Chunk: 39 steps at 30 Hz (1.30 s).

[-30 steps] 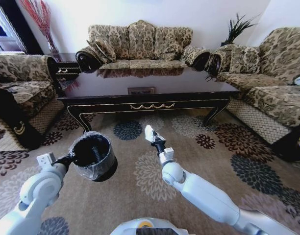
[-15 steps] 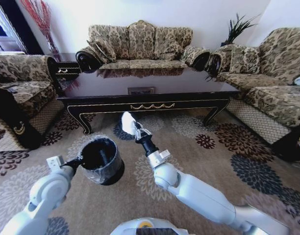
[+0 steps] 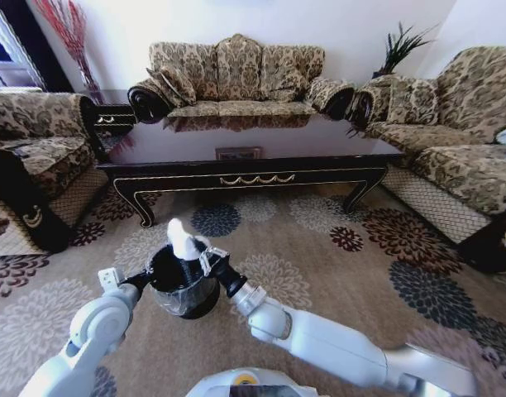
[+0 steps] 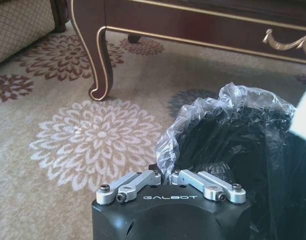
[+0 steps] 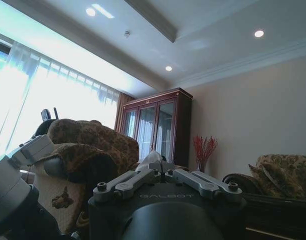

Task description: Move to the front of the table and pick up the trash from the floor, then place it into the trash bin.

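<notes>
Over the bin mouth: a crumpled white paper cup (image 3: 181, 239) is held by the right gripper (image 3: 197, 255), directly above the opening of the small round black bin lined with a clear plastic bag (image 3: 180, 283).
Key relation: cup straight above the bin interior — only a release, or a short descent first, appears to be needed.
Cup long axis: roughly upright, leaning slightly away from the robot; lower end at the fingers, upper end clear of the rim.
Right gripper: closed on the cup's lower end; the arm reaches in from the robot's right, across the bin's near rim.
Left gripper (image 4: 170, 182): fingers are drawn together on the bin's rim and bag edge, so the bin is held by it on the robot's left side.
Bin position: in front of the long low glossy dark brown coffee table (image 3: 245, 157) — whether it rests on the tan floral carpet (image 3: 336, 265) or is held just off it cannot be told.
Nearer arm: the right — the cup is already in its grip; the left serves as the bin holder.
Risk, as judged: cup tip near the far rim — a tilted drop could catch the bag edge.
Other litter: none made out on the carpet.
</notes>
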Motion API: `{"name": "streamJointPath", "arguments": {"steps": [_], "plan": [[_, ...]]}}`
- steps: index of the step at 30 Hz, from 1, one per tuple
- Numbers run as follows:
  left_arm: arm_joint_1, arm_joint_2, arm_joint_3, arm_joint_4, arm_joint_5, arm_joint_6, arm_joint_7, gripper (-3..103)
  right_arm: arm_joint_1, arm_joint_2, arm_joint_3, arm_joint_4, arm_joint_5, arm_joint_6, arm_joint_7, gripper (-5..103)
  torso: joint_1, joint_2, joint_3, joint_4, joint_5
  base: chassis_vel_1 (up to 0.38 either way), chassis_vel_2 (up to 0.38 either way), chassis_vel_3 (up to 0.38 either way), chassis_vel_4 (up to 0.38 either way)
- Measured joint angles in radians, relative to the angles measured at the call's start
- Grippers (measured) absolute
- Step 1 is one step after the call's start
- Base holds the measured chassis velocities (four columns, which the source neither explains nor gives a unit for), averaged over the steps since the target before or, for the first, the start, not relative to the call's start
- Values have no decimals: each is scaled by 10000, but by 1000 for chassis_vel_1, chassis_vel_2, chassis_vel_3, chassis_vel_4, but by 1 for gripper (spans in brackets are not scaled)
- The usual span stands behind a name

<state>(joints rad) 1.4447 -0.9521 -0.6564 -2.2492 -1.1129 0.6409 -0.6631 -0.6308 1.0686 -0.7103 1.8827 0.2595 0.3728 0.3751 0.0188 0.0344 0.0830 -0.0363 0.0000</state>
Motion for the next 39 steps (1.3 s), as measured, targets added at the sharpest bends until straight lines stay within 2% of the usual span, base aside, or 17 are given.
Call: {"name": "streamJointPath", "arguments": {"steps": [9, 10, 12, 16, 17, 20, 22, 25, 27, 29, 30, 33, 34, 36, 39], "plan": [[38, -17, -235, -299, -104, 0, 97, 4, 201, 348, -260, -379, -145, -80, 83, -2, 0, 0, 0, 0, -1, 0, 0, 0, 0], [65, -15, -360, -367, -147, 0, 99, 4, 235, 390, -308, -426, -141, -137, 116, 8, 0, 0, 0, 1, 0, 0, 0, 0, 0], [74, -11, -404, -389, -166, 0, 99, 4, 241, 398, -319, -435, -139, -152, 123, 8, 0, 0, 0, 0, 0, 0, 0, 0, 0], [184, 23, -682, -512, -261, 12, 103, 4, 257, 465, -356, -495, -116, -239, 178, 30, 0, 0, 0, 0, -1, 0, 0, 0, 0], [184, 23, -682, -512, -261, 12, 103, 4, 257, 465, -356, -495, -116, -239, 178, 30, 0, 0, 0, 0, -1, 0, 0, 0, 0], [264, 18, -780, -587, -278, 21, 112, 4, 254, 488, -357, -517, -77, -262, 198, 46, 0, 0, 0, 0, -1, 0, 0, 0, 0], [269, 16, -786, -590, -278, 21, 112, 4, 253, 488, -355, -517, -69, -263, 199, 46, 0, 0, 0, 0, -1, 0, 0, 0, 0], [321, 5, -848, -624, -279, 25, 114, 4, 243, 487, -340, -518, -31, -264, 201, 62, 0, 0, 0, 0, -1, 0, 0, 0, 0], [328, 2, -857, -631, -279, 26, 115, 4, 243, 485, -337, -520, -30, -264, 201, 62, 0, 0, 0, 0, 0, 0, 0, 0, 0], [337, -6, -882, -654, -279, 29, 117, 4, 247, 475, -323, -532, -29, -264, 200, 73, 0, 0, 0, 0, -1, 0, 0, 0, 0], [337, -6, -882, -654, -279, 29, 117, 4, 247, 475, -323, -532, -29, -264, 200, 73, 0, 0, 0, 0, -1, 0, 0, 0, 0], [363, -21, -966, -654, -284, 30, 125, 4, 223, 460, -144, -538, 69, -262, 200, 90, 0, 0, 0, 0, -1, 0, 0, 0, 0], [363, -21, -966, -654, -284, 30, 125, 4, 223, 460, -144, -538, 69, -262, 200, 90, 0, 0, 0, 0, -1, 0, 0, 0, 0], [358, -43, -1061, -515, -287, 29, 134, 4, 169, 459, 151, -538, 274, -263, 221, 98, 0, 0, 0, 0, -1, 0, 0, 0, 0], [331, -114, -1203, -116, -245, -58, 127, 4, 157, 355, 605, -538, 696, -300, 372, 100, 0, 0, 0, 0, 0, 0, 0, 0, 0]]}}
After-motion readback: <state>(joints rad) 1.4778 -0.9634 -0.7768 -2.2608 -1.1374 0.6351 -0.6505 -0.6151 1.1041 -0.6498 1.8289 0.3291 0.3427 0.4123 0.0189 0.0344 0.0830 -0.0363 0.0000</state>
